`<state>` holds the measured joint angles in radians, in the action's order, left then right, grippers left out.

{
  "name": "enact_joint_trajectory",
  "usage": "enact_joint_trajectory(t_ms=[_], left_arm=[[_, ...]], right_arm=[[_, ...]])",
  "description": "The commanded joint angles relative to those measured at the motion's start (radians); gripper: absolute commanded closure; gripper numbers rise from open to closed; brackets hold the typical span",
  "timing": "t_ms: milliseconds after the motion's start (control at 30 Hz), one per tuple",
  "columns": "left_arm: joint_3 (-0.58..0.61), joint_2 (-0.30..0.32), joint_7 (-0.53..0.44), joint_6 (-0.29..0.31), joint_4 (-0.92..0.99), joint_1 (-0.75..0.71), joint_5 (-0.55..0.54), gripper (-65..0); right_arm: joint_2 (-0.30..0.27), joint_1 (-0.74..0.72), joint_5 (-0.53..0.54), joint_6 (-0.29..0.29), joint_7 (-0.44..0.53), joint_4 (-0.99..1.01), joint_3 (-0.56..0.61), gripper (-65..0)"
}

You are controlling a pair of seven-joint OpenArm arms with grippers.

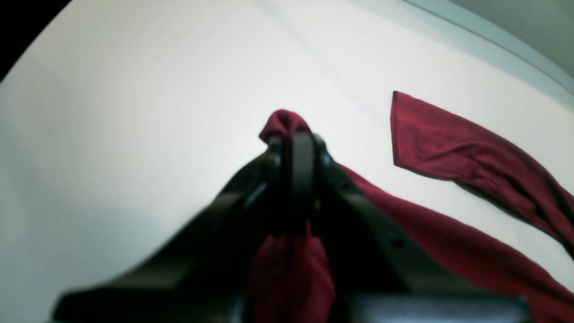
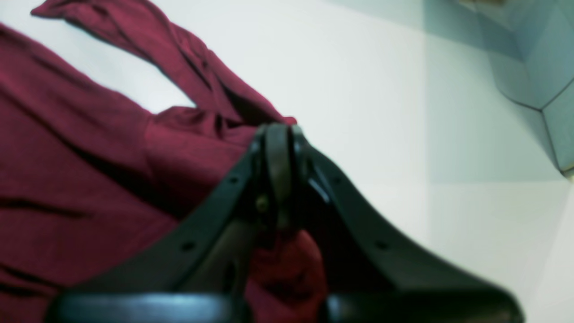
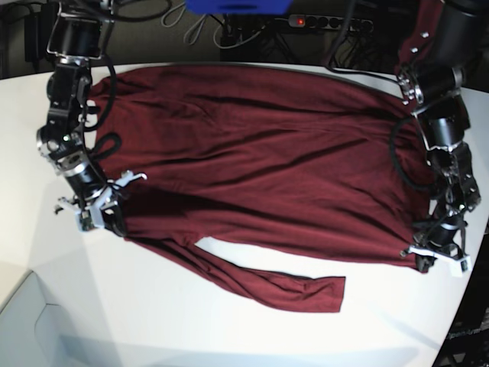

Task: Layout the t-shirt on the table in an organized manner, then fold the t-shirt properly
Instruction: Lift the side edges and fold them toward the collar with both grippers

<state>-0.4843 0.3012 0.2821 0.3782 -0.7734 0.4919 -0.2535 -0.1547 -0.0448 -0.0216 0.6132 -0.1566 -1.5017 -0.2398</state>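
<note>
Shirt: I see the t-shirt (image 3: 260, 160) spread across the middle of the worktop (image 3: 153, 321), its body lying wide between my two arms, with soft creases running along its length.

Sleeve: one long sleeve (image 3: 267, 283) trails off the body's near edge in the base view and lies flat on the white surface, its cuff end square and apart from the body. In my left wrist view the same sleeve (image 1: 471, 157) lies beside the main cloth with a strip of white between them.

Left hand: my left hand (image 3: 435, 256) sits low at the shirt's edge on the base view's right. From its wrist camera the left hand (image 1: 298, 139) is clenched on a bunch of the t-shirt (image 1: 448, 242); a small knob of maroon pokes out past the fingertips, and more cloth hangs behind them.

Right hand: my right hand (image 3: 103, 214) is down at the opposite edge, on the base view's left. Its wrist camera shows the right hand (image 2: 278, 132) pinched tight on a fold of the t-shirt (image 2: 67, 157), with fabric gathered just at the tips and bunched beneath them.

Worktop: plain white with a curved rim, bare around the garment. I see the worktop (image 1: 134, 112) running pale and smooth past my left hand, and the worktop (image 2: 381, 112) likewise beyond my right.
</note>
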Motion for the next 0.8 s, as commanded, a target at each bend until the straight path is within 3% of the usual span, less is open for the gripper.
enact_joint_trajectory(t_ms=[0, 167, 400, 600, 767], left_arm=[[-0.003, 0.016, -0.011, 0.006, -0.039, 0.009, -0.028, -0.1], [-0.003, 0.016, 0.036, 0.006, -0.185, -0.086, -0.108, -0.1], [-0.006, 0.034, 0.073, 0.006, -0.303, -0.164, -0.181, -0.1], [-0.006, 0.065, 0.101, 0.006, -0.370, -0.230, -0.287, -0.1], [-0.020, 0.071, 0.101, 0.006, -0.415, -0.301, -0.324, -0.1]], right_arm=[[-0.010, -0.004, 0.021, 0.017, 0.028, -0.040, -0.003, 0.0], [0.002, 0.081, 0.021, 0.085, 0.032, -0.118, -0.065, 0.0], [0.028, 0.125, 0.021, 0.085, 0.025, -0.150, -0.198, 0.0], [0.028, 0.225, 0.021, 0.085, 0.033, -0.191, -0.195, 0.0], [0.065, 0.276, 0.021, 0.085, 0.035, -0.199, -0.200, 0.0]])
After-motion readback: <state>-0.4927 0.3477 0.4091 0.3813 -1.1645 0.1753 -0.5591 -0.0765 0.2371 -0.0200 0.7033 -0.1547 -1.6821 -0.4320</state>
